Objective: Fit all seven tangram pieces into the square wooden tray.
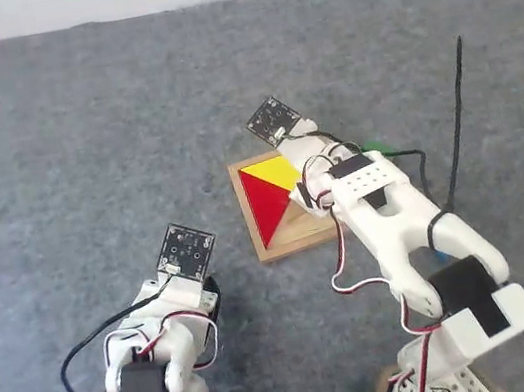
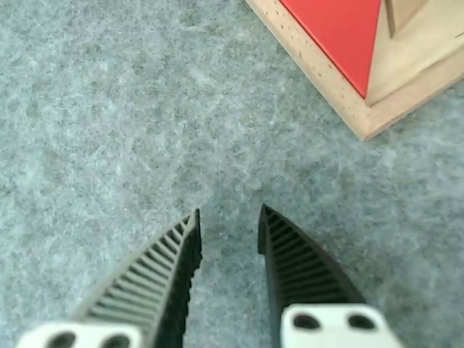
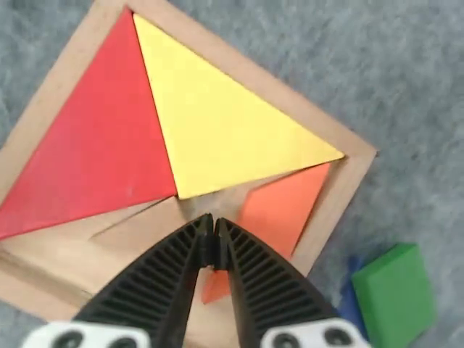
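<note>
**Item 1. Square wooden tray** (image 3: pixel 51 101): lies flat on the grey counter (image 1: pixel 79 137), turned so that 1 side faces away from the arms. Unbroken grey surface runs wide on its left and far sides in the high view.

**Item 2. Red triangle** (image 3: pixel 94 159): seated in the tray, long edge flush along 1 rim.

**Item 3. Yellow triangle** (image 3: pixel 217 138): seated in the tray, long edge along the adjoining rim. One short edge meets the red triangle edge to edge, and their points meet near the tray's middle.

**Item 4. Orange piece** (image 3: pixel 286 206): inside the tray, 1 edge just beside the yellow triangle, another running parallel to the rim with a thin strip of wood between. Bare tray floor shows on the side nearest the arm bases.

**Item 5. Green piece** (image 3: pixel 395 290): on the counter outside the tray, near the rim on the orange piece's side.

**Item 6. Blue piece** (image 3: pixel 351 290): just beside the green piece and partly hidden by it.

**Item 7. Right claw** (image 3: pixel 214 223): over the tray's middle, fingers pressed together at the tips. Nothing is visibly gripped, and the tips sit beside the orange piece's edge.

**Item 8. Left claw** (image 2: pixel 228 217): over grey counter, fingers parted with carpet showing between them, near but apart from the tray's corner.
</note>
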You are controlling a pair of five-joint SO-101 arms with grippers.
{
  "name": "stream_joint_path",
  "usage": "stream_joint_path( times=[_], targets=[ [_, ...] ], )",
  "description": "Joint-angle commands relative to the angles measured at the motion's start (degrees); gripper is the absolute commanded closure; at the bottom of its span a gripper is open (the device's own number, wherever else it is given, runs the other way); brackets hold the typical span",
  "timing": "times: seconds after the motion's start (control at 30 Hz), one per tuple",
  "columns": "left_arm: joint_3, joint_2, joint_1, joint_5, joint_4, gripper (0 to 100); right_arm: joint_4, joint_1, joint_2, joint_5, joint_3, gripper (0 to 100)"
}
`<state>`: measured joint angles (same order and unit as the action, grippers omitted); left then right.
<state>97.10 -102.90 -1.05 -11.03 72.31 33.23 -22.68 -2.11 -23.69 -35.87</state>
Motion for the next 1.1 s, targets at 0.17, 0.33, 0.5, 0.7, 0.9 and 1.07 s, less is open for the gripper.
stream_joint_path(
  times=[0.17,0.33,0.5,0.7,0.9,1.07],
  targets=[
    [-0.66,-1.23,0.09,0.44,0.18,88,-2.86,-4.18,11.12,0.70,-6.77,99.0],
    [-0.66,-1.23,0.09,0.44,0.18,88,-3.21,-7.34,12.44,0.70,-8.26,99.0],
    [-0.66,-1.23,0.09,0.44,0.18,88,-5.85,-9.01,12.00,0.70,-8.26,99.0],
    [-0.66,-1.23,0.09,0.44,0.18,88,-6.99,-9.27,11.82,3.08,-8.35,99.0],
    [-0.66,-1.23,0.09,0.44,0.18,88,-6.90,-9.45,6.64,3.34,-7.30,99.0],
    [-0.66,-1.23,0.09,0.44,0.18,88,-6.29,-9.10,4.18,3.25,-5.89,99.0]
  ],
)
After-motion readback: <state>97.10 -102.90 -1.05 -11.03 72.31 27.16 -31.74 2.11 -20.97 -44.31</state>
